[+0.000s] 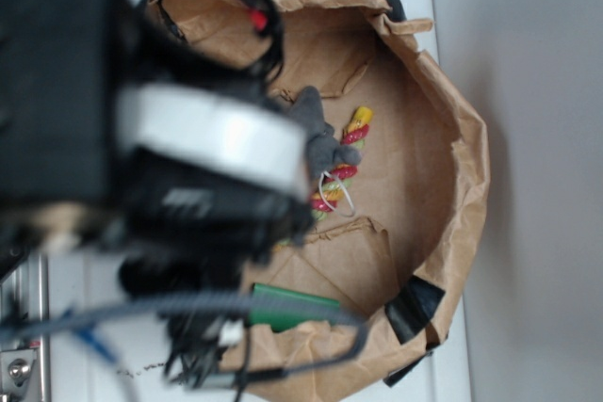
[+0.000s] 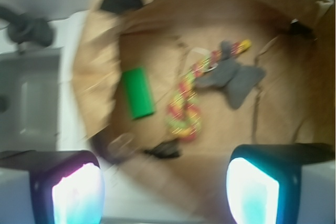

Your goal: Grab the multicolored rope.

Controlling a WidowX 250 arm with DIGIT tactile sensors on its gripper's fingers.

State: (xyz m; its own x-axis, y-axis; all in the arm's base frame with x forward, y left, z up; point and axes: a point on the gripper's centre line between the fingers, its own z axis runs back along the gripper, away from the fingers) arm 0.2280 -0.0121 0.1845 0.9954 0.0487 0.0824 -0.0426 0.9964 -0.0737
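Observation:
The multicolored rope (image 2: 185,109) of red, yellow and pale green strands lies on the brown paper inside the paper-lined container. Its looped end sits toward the wrist view's middle, and the rest runs up under a grey plush toy (image 2: 233,78). In the exterior view the rope (image 1: 344,168) shows partly, with the grey plush (image 1: 316,134) over it and the arm hiding its left part. My gripper (image 2: 165,192) hangs high above the container's inside, roughly over the rope. Its jaws stand wide apart with nothing between them.
A green block (image 2: 137,92) lies left of the rope, and a small dark object (image 2: 165,149) below it. The crumpled brown paper wall (image 1: 462,152) rings everything. Black clips (image 1: 415,306) hold the paper at the rim. A white surface surrounds the container.

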